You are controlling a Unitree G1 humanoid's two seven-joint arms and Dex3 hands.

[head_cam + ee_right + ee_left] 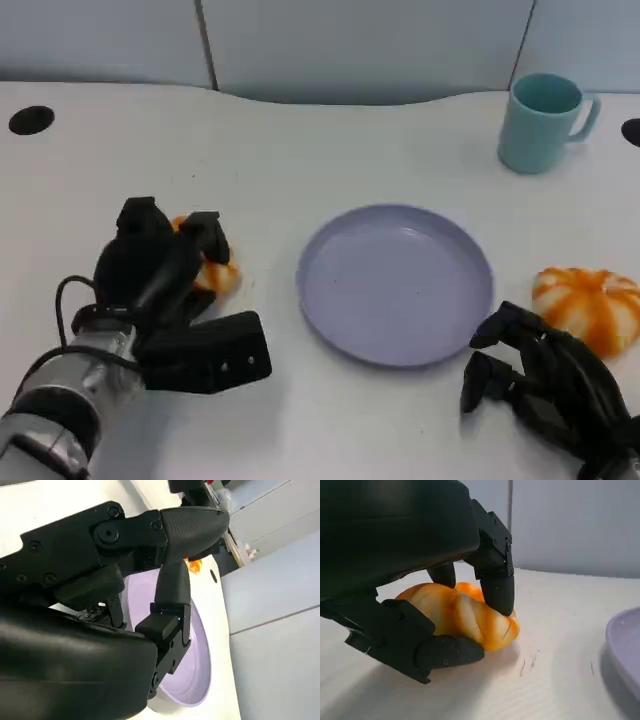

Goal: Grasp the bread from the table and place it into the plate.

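Black many-fingered left hand [165,265] at eight o'clock of the head view, on a silver forearm [55,405] running in from the seven o'clock corner, with a black cable looped at the wrist. Fingers [497,587] curled down over an orange-and-white striped bread roll [460,615], thumb pressed against its near side, roll gripped between them on the table. Black many-fingered right hand [545,385] at four o'clock, palm down, fingers bent and parted, holding nothing, tips pointing toward ten o'clock.

Two breads [215,268] [590,305], one plate [396,284], one mug [541,121], two hands [165,265] [535,375].
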